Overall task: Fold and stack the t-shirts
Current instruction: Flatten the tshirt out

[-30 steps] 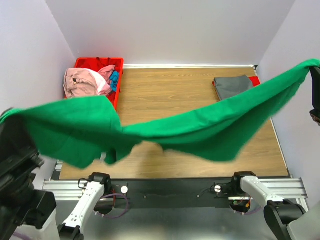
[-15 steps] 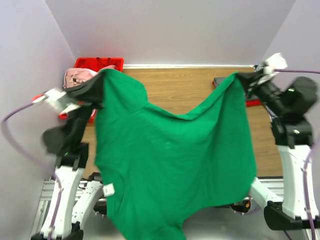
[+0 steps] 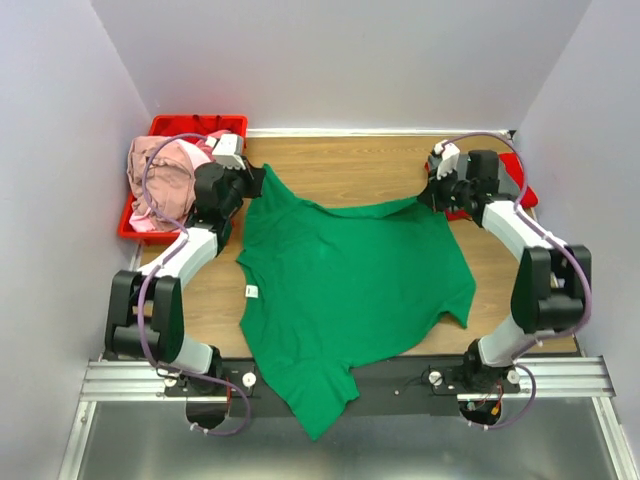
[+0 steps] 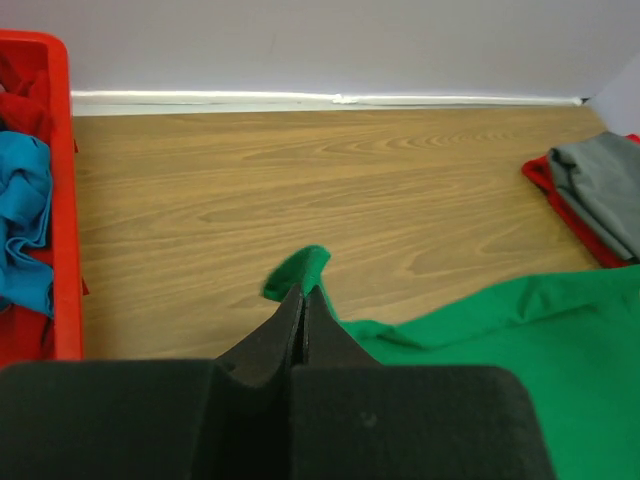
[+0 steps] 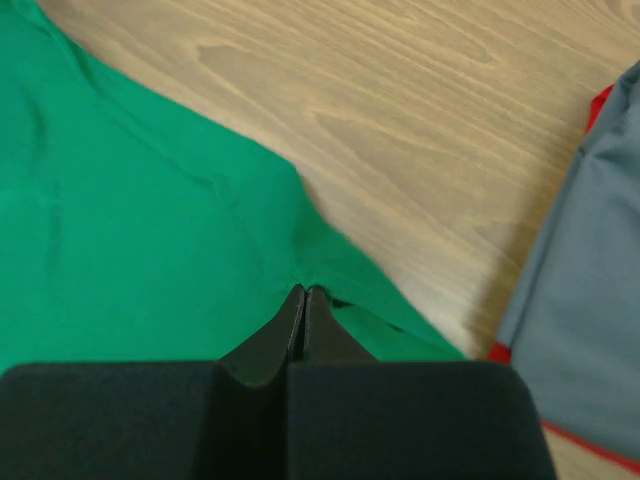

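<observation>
The large green t-shirt [image 3: 350, 290] is held spread over the wooden table, a white label [image 3: 251, 292] showing at its left edge. Its near part hangs over the table's front edge. My left gripper [image 3: 256, 187] is above the table at the shirt's far left corner, and the left wrist view shows that gripper [image 4: 303, 291] shut on the green corner. My right gripper [image 3: 428, 200] [image 5: 305, 292] is shut on the shirt's far right edge. A dark grey t-shirt [image 4: 605, 190] [image 5: 590, 270] lies folded just right of it. Pink t-shirts [image 3: 165, 175] and a blue one [image 4: 25, 230] sit in the bin.
The red bin [image 3: 195, 125] [image 4: 65, 200] stands at the far left corner by the wall. A red piece [image 3: 522, 192] lies under the grey shirt at the far right. The metal rail [image 3: 560, 375] runs along the near edge, partly under the hanging green cloth.
The green shirt was held stretched in the air, then swung down. It now is held spread over the table, with both grippers lowered to its far edge and still gripping it.
</observation>
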Tool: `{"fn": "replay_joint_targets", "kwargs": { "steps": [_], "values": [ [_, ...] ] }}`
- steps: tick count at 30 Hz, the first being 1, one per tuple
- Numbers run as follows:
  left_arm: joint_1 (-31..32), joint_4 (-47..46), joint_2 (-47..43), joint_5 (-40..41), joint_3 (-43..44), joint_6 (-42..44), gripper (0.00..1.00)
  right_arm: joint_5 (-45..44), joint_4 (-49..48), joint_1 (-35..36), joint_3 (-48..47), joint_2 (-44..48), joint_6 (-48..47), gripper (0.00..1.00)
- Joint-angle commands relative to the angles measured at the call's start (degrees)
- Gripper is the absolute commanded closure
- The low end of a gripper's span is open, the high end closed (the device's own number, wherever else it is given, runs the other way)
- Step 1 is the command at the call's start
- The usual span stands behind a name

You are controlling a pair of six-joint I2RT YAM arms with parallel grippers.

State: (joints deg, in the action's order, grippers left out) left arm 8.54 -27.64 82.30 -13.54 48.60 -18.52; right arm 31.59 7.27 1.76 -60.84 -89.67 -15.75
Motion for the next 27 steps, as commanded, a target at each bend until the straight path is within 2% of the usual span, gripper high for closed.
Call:
{"fn": "replay_joint_targets", "kwargs": {
  "steps": [1,8,19,27],
  "values": [
    [-0.45,-1.46,3.12,3.43,5.8,3.58,1.0,-1.18,-6.74,-0.35,-6.82,-6.3,2.12,1.0],
    [-0.45,4.17,8.57,4.31,11.95,7.09,1.0,-5.58,-6.74,-1.06,-10.44,-11.49,5.98,1.0],
    [-0.45,5.14,9.63,3.08,12.05,9.38,1.0,-2.16,-6.74,-2.99,-14.92,-16.94,12.75,1.0],
    [-0.45,5.66,8.58,3.08,10.56,11.75,1.0,-2.94,-6.74,-4.04,-18.61,-23.17,14.95,0.99]
  ]
}}
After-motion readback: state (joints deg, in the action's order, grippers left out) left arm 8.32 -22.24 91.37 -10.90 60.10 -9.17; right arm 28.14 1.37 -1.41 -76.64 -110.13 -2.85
